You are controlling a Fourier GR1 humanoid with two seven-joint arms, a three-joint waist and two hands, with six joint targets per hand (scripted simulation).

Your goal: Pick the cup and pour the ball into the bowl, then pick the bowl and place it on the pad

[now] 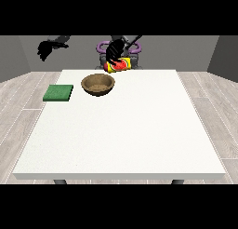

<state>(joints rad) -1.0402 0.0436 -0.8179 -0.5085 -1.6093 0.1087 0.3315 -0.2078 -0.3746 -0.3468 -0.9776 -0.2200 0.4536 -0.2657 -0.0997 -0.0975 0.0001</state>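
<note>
- Your white table (139,144), flat and rectangular, lies nearest.
- You see a round brown bowl (98,84) near its far edge.
- Left lies a flat green square pad (58,92).
- Tilted above the bowl's far side, the red-yellow cup (120,65) sits clasped in the view's-right hand (113,51).
- Whether the view's-left hand (46,49) is open, you cannot tell.

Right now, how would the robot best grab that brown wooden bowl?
Probably by the rim: the brown wooden bowl sits upright and open on the white table, too wide to wrap. Come from above at its left edge, nearest the free hand at the view's left and the green square pad.
</note>
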